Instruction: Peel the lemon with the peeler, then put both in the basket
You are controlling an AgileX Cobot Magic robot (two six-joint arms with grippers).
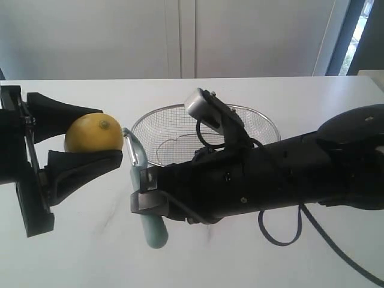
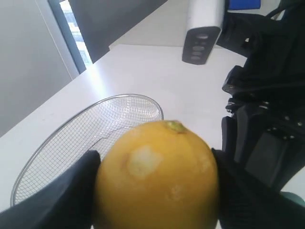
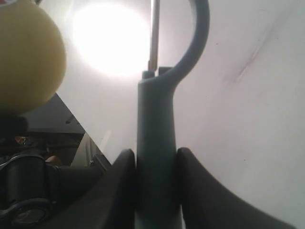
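My left gripper [image 1: 90, 147] is shut on the yellow lemon [image 1: 94, 134], held above the table at the left. Close up, the lemon [image 2: 157, 176] shows a greenish-brown stem spot between the black fingers [image 2: 57, 200]. My right gripper [image 1: 143, 191] is shut on the teal handle of the peeler [image 1: 151, 225], which stands upright. Its looped head [image 1: 134, 150] sits just right of the lemon, close to its skin. In the right wrist view the peeler [image 3: 155, 143] is clamped between both fingers, with the lemon [image 3: 26, 57] off to one side. The wire basket [image 1: 162, 123] rests behind.
The right arm [image 1: 288, 174] stretches across the front of the basket and hides much of it. A black cable [image 1: 282, 231] loops under that arm. The white table [image 1: 78, 258] extends around, with a wall behind.
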